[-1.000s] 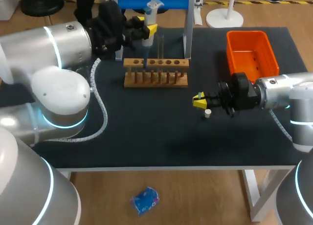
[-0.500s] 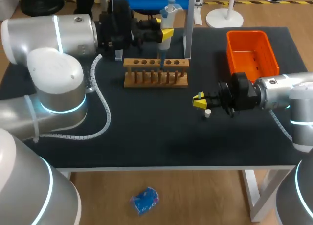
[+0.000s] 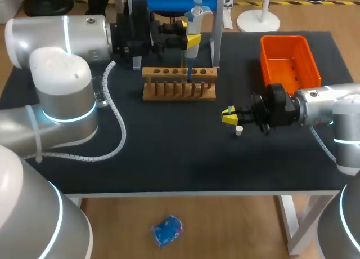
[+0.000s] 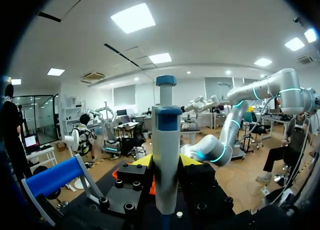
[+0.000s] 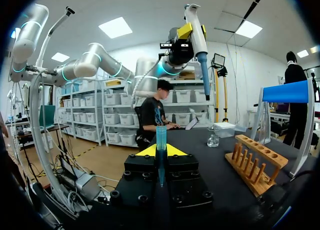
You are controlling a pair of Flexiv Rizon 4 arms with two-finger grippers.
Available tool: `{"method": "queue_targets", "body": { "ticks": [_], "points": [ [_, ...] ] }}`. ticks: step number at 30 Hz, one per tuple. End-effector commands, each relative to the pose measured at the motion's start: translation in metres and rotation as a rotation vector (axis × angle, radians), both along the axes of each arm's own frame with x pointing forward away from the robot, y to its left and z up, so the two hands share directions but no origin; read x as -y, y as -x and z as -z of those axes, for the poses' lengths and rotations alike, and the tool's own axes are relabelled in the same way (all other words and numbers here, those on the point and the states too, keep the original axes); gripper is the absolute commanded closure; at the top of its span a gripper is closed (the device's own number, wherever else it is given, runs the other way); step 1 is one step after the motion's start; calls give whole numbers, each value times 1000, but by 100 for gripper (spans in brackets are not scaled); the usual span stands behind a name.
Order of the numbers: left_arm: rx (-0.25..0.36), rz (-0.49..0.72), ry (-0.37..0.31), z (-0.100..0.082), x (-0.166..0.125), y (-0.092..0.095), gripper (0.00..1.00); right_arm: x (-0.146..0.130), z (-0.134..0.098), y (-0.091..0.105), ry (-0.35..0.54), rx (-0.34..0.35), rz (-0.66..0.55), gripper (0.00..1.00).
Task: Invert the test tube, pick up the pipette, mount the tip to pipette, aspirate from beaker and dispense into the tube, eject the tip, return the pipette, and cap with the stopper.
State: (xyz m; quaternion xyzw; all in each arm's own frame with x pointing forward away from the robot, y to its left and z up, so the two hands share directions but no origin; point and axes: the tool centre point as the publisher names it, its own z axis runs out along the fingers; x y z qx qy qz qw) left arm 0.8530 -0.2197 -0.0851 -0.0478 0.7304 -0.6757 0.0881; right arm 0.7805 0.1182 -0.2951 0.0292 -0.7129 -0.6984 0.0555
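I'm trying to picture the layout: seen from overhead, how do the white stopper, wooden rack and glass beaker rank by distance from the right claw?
From the right claw:
1. White stopper, right beside it, slightly toward the front.
2. Wooden rack, mid-table, toward the back.
3. Glass beaker, at the far left.

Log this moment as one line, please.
left gripper: shut on pipette, above rack | right gripper: shut on blue tip | stopper: on table
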Motion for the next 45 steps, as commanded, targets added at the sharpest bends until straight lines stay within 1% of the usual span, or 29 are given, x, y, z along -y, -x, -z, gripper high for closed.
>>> {"method": "queue_targets", "body": {
  "ticks": [1,5,6,7,8,9,10,12,13,15,17,18,19,20,24,26,27,28,29,34,41,45],
  "points": [
    [0,0,1,0,0,-1,100,1,0,0,1,0,0,100],
    [0,0,1,0,0,-1,100,1,0,0,1,0,0,100],
    [-17,26,9,2,2,0,100,1,0,0,1,0,0,100],
    [-8,31,11,2,3,0,100,1,0,0,1,0,0,100],
    [-10,46,36,2,4,1,100,1,0,0,1,0,0,100],
    [-28,74,57,2,6,3,100,1,0,0,1,0,0,100],
    [-13,74,43,2,7,4,100,1,0,0,1,0,0,100],
    [-35,103,43,3,11,7,100,1,0,0,1,0,0,100],
    [-31,112,48,3,13,8,100,1,0,0,1,0,0,100],
    [-42,135,64,2,16,11,100,1,0,0,1,0,0,100],
    [-41,149,55,1,21,15,100,1,0,0,1,0,0,100],
    [-47,165,72,0,24,16,100,1,0,0,1,0,0,100],
    [-49,180,68,0,26,18,100,1,0,0,1,0,0,100],
    [-50,179,43,1,29,19,100,1,0,0,1,0,0,100],
    [-60,191,44,1,32,20,100,1,0,0,1,0,0,100],
    [-57,186,22,1,32,20,100,1,0,0,1,0,0,100],
    [-65,193,41,1,32,20,100,1,0,0,1,0,0,100],
    [-66,192,45,1,32,20,100,1,0,0,1,0,0,100],
    [-56,188,35,0,32,20,100,1,0,0,1,0,0,100],
    [-49,189,40,-1,30,20,100,1,0,0,1,0,0,100],
    [-49,189,40,-1,30,20,100,1,0,0,1,0,0,100],
    [-49,189,40,-1,30,20,100,-9,2,-6,-2,8,12,100]
  ]
}}
